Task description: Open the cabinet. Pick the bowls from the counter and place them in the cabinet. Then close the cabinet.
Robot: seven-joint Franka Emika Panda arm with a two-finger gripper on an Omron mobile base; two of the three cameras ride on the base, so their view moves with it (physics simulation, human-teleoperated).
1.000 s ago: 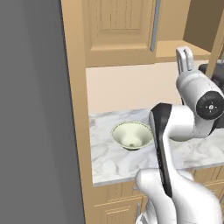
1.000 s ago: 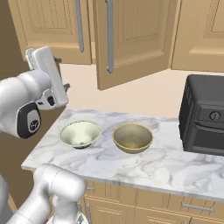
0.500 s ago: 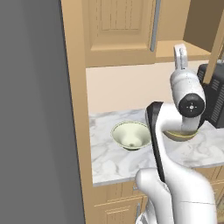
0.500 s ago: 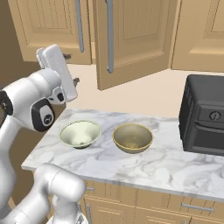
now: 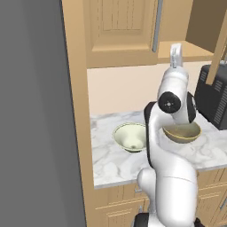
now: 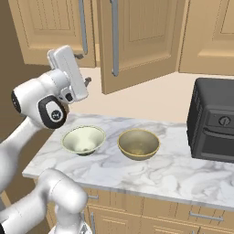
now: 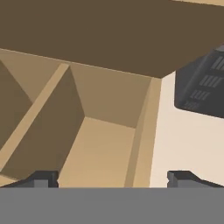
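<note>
- While the gripper (image 6: 87, 82) hangs raised with jaws spread wide, nothing held; one door of the cabinet (image 6: 137, 41) ajar
- bowls (image 6: 83, 139) sit on counter (image 6: 183, 176); judge: move to ajar door, push it further open

White marble desk (image 6: 151, 176) with grey veining, carrying a pale cream bowl (image 6: 83, 140) at left, a tan-brown bowl (image 6: 139, 144) just beside it at centre, and a black oven (image 6: 213, 120) at far right.
</note>
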